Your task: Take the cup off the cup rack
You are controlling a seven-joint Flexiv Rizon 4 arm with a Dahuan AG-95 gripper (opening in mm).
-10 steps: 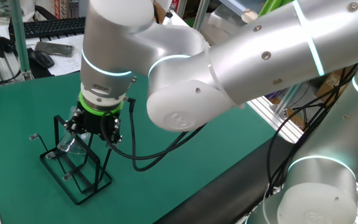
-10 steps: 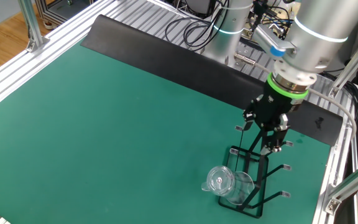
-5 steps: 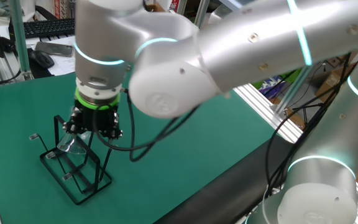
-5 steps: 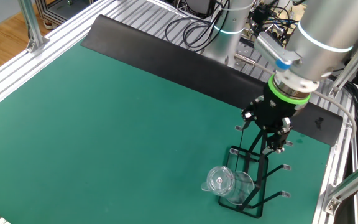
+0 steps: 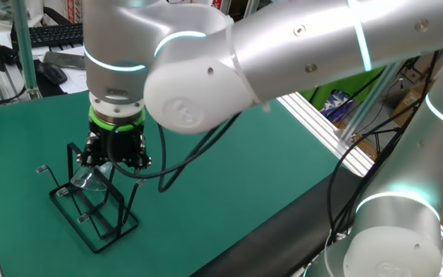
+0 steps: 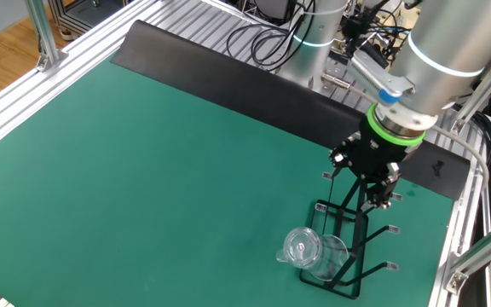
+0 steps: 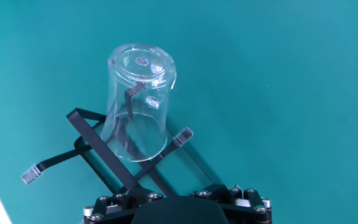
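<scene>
One cup (image 7: pixel 138 102) inverted, axis along prong (image 7: pixel 131 99).

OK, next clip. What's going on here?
A single robot arm is working over a green table. Its claw points down over a black wire cup rack, jaws open and holding nothing. A clear cup sits upside down over one of the rack's slanted prongs, as the hand view shows. The claw is above the rack, to one side of the cup, and has not gripped it, so the cup is not yet off the rack.
</scene>
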